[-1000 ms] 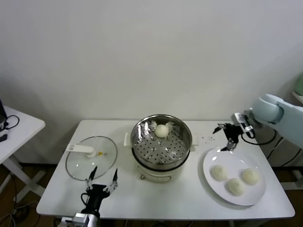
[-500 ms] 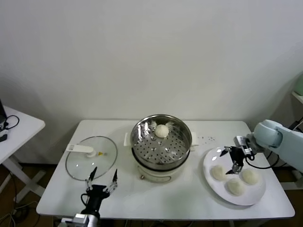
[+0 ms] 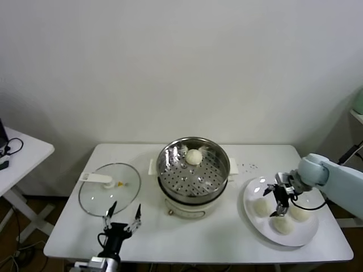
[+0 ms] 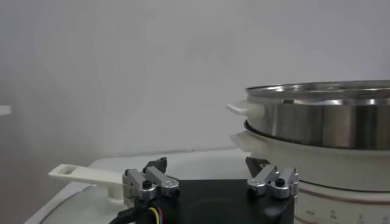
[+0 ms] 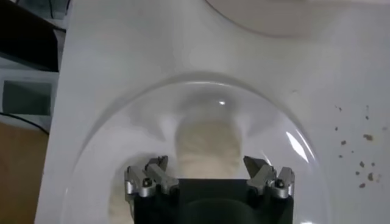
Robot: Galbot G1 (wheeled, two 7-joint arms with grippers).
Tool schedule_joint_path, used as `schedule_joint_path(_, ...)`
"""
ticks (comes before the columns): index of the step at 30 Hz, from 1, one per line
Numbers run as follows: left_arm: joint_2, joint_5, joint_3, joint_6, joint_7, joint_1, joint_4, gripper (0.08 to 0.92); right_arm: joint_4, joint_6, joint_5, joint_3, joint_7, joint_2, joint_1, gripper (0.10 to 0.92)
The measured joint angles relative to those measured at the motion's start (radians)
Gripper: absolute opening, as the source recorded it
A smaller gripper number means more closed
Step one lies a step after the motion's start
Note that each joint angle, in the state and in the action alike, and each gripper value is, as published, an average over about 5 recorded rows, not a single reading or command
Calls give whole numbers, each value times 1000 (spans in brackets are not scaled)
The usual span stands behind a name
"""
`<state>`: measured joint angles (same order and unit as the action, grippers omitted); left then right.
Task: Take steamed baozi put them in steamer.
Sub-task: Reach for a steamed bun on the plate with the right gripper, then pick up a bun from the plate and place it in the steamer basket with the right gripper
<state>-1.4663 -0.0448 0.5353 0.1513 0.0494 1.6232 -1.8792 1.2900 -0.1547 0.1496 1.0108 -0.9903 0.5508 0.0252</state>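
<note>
The steel steamer (image 3: 193,177) stands mid-table with one baozi (image 3: 194,157) on its perforated floor. Three more baozi lie on a white plate (image 3: 306,237) at the right: one at the plate's left (image 3: 261,208), one at the front (image 3: 283,225), one at the right (image 3: 301,213). My right gripper (image 3: 275,203) is open and low over the plate. In the right wrist view a baozi (image 5: 206,145) sits between the spread fingers of the right gripper (image 5: 207,167), over the plate (image 5: 122,134). My left gripper (image 3: 122,218) is open and empty, parked near the table's front edge.
A flat glass lid (image 3: 109,190) with a white handle lies left of the steamer, just behind my left gripper. The left wrist view shows the steamer's side (image 4: 323,122) and the lid handle (image 4: 85,176). A small side table (image 3: 22,153) stands at far left.
My right gripper has moved from the air behind the plate forward and down, over the baozi on the plate. The left arm has not moved.
</note>
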Motion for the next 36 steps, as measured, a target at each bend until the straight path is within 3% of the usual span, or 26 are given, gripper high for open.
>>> schedule_joint_path(10,2,0,2,-1,0,-5,6,823,-40,-4,-13,-4,0,47,-11,821)
schedule_joint_path(36,8,2,4,-5,0,-4,6,823,-51,-7,-13,-17,-21,51,-22,684)
